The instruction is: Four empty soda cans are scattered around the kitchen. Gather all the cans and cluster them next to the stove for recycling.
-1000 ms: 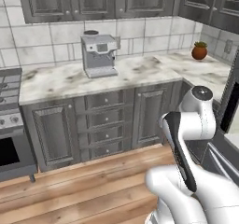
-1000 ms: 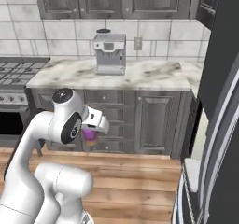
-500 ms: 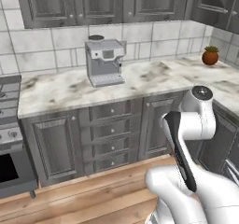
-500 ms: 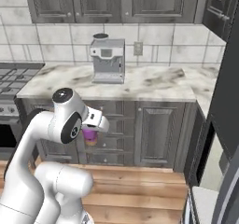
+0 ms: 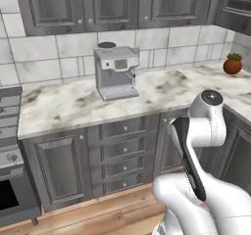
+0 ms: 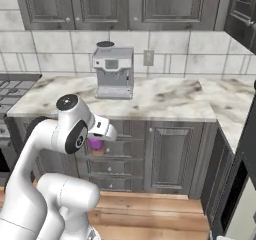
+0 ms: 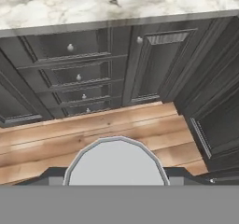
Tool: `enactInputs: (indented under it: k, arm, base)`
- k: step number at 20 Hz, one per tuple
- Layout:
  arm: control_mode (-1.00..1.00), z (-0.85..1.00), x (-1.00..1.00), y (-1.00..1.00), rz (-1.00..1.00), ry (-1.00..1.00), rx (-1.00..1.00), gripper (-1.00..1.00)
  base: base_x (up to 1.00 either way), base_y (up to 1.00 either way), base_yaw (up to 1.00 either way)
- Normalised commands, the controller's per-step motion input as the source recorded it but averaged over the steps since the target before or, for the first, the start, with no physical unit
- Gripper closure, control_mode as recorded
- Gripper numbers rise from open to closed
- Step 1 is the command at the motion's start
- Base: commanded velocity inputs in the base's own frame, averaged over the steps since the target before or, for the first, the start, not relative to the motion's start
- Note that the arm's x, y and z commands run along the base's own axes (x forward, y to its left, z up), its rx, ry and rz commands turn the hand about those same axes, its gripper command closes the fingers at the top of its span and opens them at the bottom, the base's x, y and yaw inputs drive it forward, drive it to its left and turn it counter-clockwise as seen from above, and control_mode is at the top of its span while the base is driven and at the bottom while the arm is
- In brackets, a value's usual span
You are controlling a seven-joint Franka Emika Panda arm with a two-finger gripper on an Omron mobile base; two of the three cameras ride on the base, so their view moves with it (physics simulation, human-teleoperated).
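A purple soda can (image 6: 95, 144) hangs at drawer height in front of the cabinets, and my gripper (image 6: 96, 147) is shut on it under the white wrist. From the hand view the can's grey top (image 7: 115, 163) sits between my dark fingertips (image 7: 52, 174), with my gripper (image 7: 115, 172) closed around it above the wooden floor. The stove (image 5: 7, 112) lies at the left end of the marble counter (image 5: 73, 106); its black grates (image 6: 11, 86) also show at the left edge of the right base view.
A silver coffee machine (image 5: 115, 71) stands on the counter against the tiled wall. A potted plant (image 5: 232, 63) sits at the far right corner. Grey drawers (image 7: 77, 73) and cabinet doors run below. A dark tall appliance (image 6: 242, 179) stands at the right.
The whole scene has shifted as the base drove; the counter and coffee machine now look closer. The purple can stays held in the same way.
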Motion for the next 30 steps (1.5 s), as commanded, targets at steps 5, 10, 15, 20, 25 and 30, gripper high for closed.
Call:
enactInputs:
  k: [5,10,15,20,25,30]
  arm:
    - [1.0,0.0,0.0,0.0,0.0,0.0,0.0,1.0]
    - [1.0,0.0,0.0,0.0,0.0,0.0,0.0,1.0]
    - [1.0,0.0,0.0,0.0,0.0,0.0,0.0,1.0]
    - [1.0,0.0,0.0,0.0,0.0,0.0,0.0,1.0]
    - [1.0,0.0,0.0,0.0,0.0,0.0,0.0,1.0]
    - [1.0,0.0,0.0,0.0,0.0,0.0,0.0,1.0]
  base:
    - [0.0,0.57,-0.02]
    - [0.0,1.0,-0.01]
    - [0.0,1.0,0.0]
    - [0.0,1.0,0.0]
    - [0.0,1.0,0.0]
    - [-0.02,1.0,-0.04]
